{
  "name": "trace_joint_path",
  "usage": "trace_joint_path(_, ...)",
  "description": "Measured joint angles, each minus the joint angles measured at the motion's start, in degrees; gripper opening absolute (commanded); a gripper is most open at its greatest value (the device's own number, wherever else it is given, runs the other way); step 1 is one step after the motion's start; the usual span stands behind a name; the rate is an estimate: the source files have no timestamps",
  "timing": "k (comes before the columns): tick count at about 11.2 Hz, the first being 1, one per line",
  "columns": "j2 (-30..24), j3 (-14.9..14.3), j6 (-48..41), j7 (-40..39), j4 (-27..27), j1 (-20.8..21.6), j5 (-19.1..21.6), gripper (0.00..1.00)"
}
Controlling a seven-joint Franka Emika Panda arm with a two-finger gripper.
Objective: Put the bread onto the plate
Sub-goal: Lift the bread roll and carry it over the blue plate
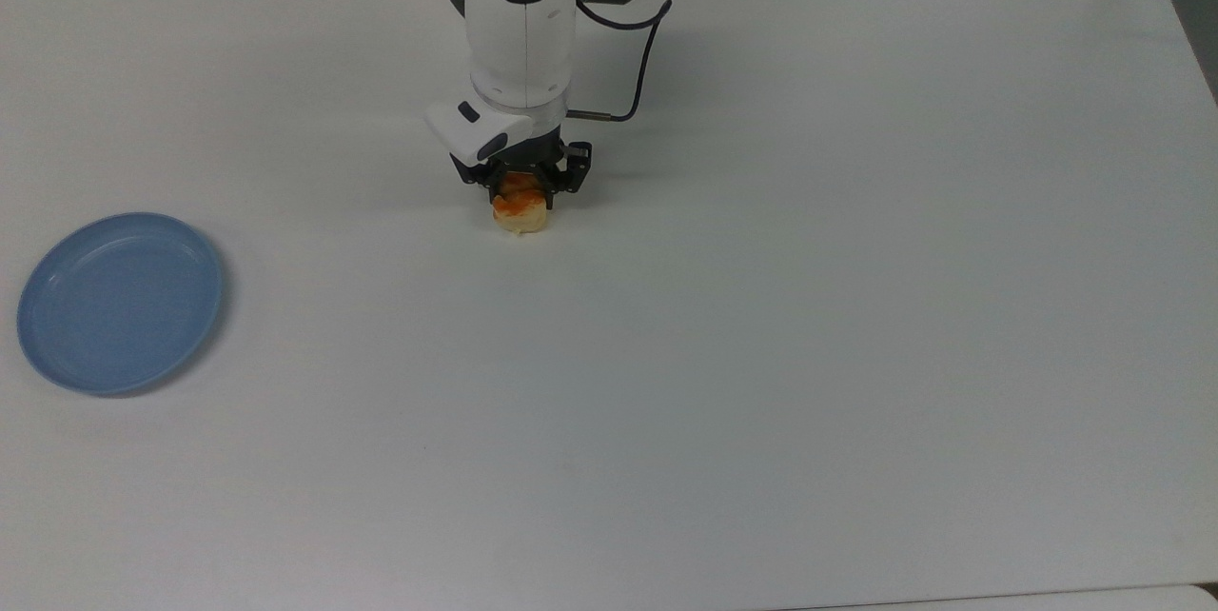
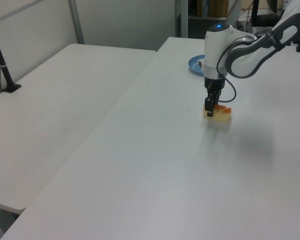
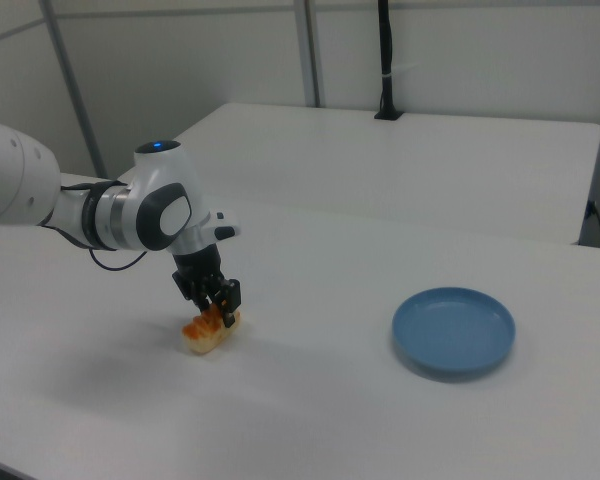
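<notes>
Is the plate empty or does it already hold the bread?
Empty. The plate shows bare blue inside its rim, while the bread lies on the table under the gripper.

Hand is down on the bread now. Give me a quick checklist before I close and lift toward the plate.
1. Hand straddles the bread: ok.
2. Hand low enough, at bread level in the left view: ok.
3. Fingers closed on the bread: cannot tell.
4. Bread flat on the table: ok.
5. Plate bare, ready to receive: ok.
6. Nothing on the table between bread and plate: ok.
</notes>
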Motion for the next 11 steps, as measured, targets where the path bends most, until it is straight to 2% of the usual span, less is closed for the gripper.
trace_joint_path(2,0.0,-0.1,-1.6,0.6,1.6,-0.1,0.0,0.36)
trace_joint_path(4,-0.3,-0.1,-10.4,-0.9,7.5,-1.5,-0.6,0.37)
trace_joint_path(6,-0.6,-0.2,-17.4,-8.1,15.3,-5.5,-0.6,0.36)
trace_joint_path(8,-0.4,-0.3,-18.5,-16.3,20.5,-10.5,-0.6,0.36)
trace_joint_path(11,5.0,-0.4,-18.6,-26.3,28.7,-16.7,-0.6,0.35)
